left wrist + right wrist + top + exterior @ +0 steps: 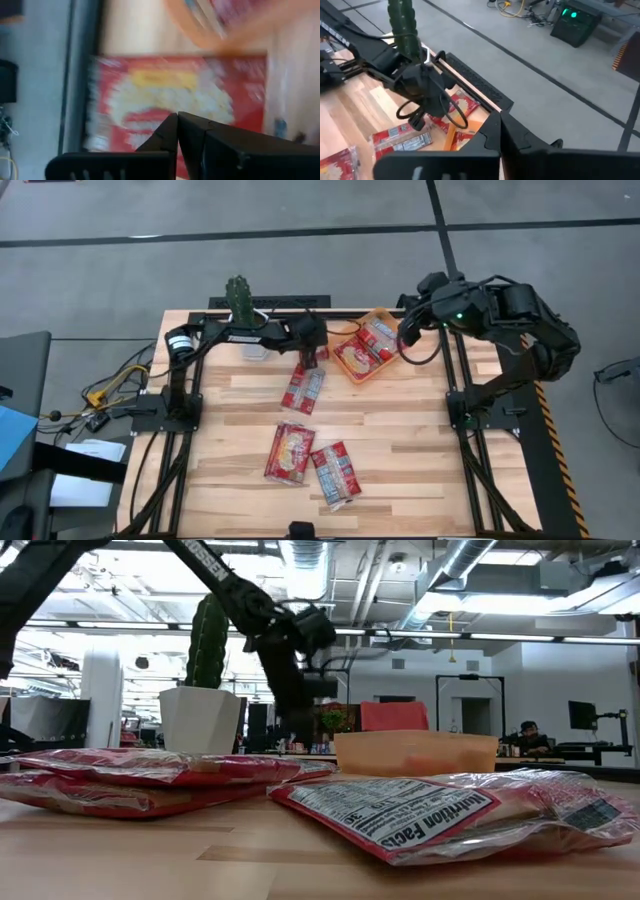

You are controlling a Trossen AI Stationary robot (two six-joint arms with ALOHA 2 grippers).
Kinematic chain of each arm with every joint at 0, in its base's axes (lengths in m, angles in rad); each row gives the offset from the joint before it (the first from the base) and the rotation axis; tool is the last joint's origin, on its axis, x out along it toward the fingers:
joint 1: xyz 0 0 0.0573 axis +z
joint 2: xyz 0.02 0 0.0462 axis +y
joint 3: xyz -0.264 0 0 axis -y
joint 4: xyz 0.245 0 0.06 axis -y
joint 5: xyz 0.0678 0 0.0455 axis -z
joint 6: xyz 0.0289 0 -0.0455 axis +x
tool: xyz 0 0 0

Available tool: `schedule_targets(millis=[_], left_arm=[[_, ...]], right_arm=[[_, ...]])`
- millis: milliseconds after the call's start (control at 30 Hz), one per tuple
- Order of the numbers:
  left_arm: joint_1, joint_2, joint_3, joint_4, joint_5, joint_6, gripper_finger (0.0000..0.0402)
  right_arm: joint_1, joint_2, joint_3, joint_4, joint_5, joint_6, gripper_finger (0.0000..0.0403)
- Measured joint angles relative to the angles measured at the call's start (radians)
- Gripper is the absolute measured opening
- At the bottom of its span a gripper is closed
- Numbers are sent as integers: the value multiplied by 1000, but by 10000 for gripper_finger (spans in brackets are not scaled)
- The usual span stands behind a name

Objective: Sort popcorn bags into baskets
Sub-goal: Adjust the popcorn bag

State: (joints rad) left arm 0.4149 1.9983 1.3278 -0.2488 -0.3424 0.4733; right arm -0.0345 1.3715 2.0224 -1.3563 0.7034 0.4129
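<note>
My left gripper point(311, 352) is at the table's far edge, just left of the orange tray point(343, 368). It is shut over a red popcorn bag with a cream centre panel point(170, 85), which also shows beside the gripper in the right wrist view point(465, 106). The tray holds at least two red bags point(372, 340). My right gripper point(408, 338) hovers shut and empty over the tray's right side. Four more bags lie on the wood: one with pale bands point(305, 387) near the left gripper, and three toward the near edge point(289, 452) point(336, 473), two of them stacked. My left gripper comes down from above onto the cream-panel bag. Its shut fingertips point(172, 125) meet on the red face just beside the cream panel point(150, 116). The fingers hide the pinch itself. I cannot tell whether the bag is lifted or lies on the table.
A white pot with a green cactus point(240, 300) stands at the far edge, close behind the left arm. The tray point(415, 752) sits at the far edge between the two grippers. Bare wood lies on the table's right half and near-left corner.
</note>
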Motion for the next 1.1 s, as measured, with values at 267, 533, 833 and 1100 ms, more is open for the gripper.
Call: schedule_targets(millis=[267,533,833,1100], left_arm=[[0,43,3,-158,129,-117,0],[-94,25,6,-381,484,-271,0],[-238,-18,-4,-401,674,-385,0],[-261,-290,18,-446,615,-566,0]], right_arm=[[2,7,1,2,5,-2,5],[2,9,1,2,2,-2,25],[37,51,2,-23,-152,56,12],[181,103,-156,-188,-206,410,78]])
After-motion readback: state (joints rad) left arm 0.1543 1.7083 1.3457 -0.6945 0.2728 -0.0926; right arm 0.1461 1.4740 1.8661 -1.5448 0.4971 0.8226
